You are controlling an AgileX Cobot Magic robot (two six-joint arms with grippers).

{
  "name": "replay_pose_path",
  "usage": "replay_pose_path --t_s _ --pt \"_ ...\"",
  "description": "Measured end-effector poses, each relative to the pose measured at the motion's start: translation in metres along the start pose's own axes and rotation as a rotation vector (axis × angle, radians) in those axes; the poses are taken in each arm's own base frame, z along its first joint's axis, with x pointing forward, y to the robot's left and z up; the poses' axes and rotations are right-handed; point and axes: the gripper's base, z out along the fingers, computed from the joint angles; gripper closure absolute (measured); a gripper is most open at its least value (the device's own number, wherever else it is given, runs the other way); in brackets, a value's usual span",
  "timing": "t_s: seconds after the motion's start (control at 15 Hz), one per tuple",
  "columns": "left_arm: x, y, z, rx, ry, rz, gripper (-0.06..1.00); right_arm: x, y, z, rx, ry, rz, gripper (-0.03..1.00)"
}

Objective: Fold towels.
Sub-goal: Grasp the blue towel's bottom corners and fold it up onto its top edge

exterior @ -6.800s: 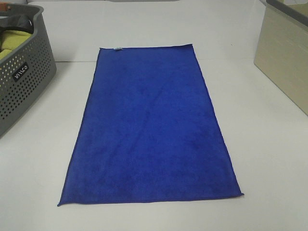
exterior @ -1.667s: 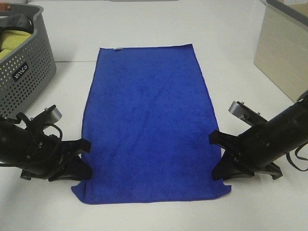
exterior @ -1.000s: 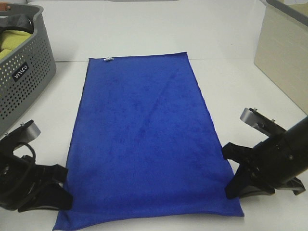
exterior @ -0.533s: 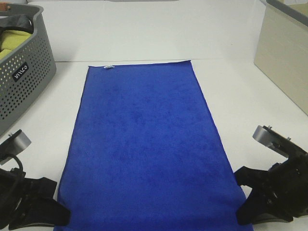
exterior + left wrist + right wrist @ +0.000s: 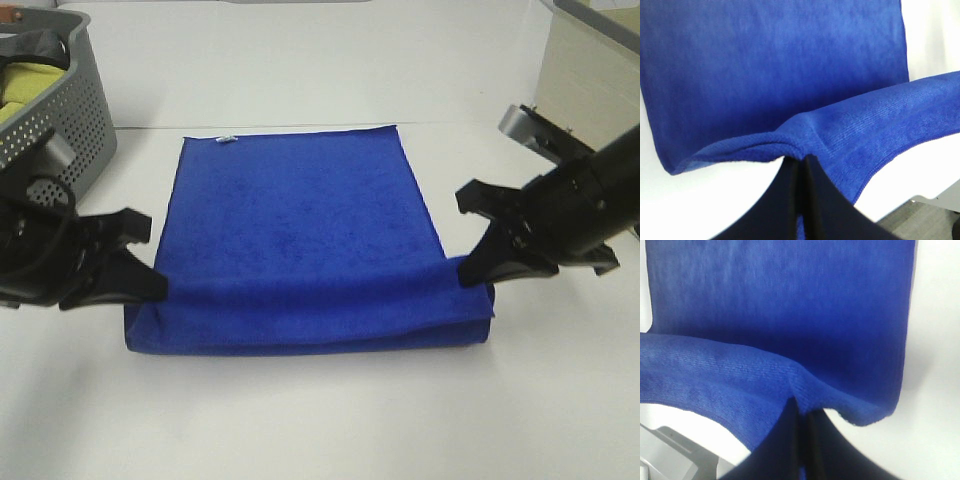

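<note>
The royal-blue towel (image 5: 300, 215) lies on the white table with its near end lifted and carried back over itself, making a fold along the front (image 5: 310, 330). Its small white tag (image 5: 227, 139) shows at the far edge. My left gripper (image 5: 155, 285) is shut on the towel's near left corner, which the left wrist view shows pinched between the black fingers (image 5: 792, 195). My right gripper (image 5: 468, 270) is shut on the near right corner, as the right wrist view (image 5: 802, 405) shows. Both corners are held a little above the flat part of the towel.
A grey perforated basket (image 5: 55, 110) with a yellow-green cloth (image 5: 25, 85) stands at the far left. A beige box (image 5: 590, 70) stands at the far right. The white table (image 5: 300, 420) runs in front of the fold.
Both grippers have lifted the towel's near corners and moved them away from the front edge over the towel, turning the flat towel into a half fold.
</note>
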Motion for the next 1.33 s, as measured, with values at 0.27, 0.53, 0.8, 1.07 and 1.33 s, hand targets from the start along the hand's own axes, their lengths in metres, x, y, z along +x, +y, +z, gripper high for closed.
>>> replay_pose_path --t_s 0.27,0.53,0.8,1.07,1.33 --pt "-0.060 -0.012 0.012 -0.064 -0.069 0.082 0.94 -0.078 0.012 -0.001 0.008 -0.045 -0.069 0.97" --pt "-0.114 -0.010 0.038 -0.101 -0.132 0.116 0.94 -0.150 0.017 0.011 0.004 -0.073 -0.114 0.97" --pt "-0.170 0.013 0.054 -0.117 -0.216 0.090 0.94 -0.205 0.014 0.033 0.004 -0.144 -0.142 0.97" --pt "-0.215 0.026 0.078 -0.112 -0.286 0.113 0.94 -0.243 0.001 0.068 0.012 -0.219 -0.173 0.97" --pt "-0.244 0.042 0.118 -0.115 -0.336 0.142 0.94 -0.263 -0.019 0.105 0.031 -0.336 -0.173 0.97"
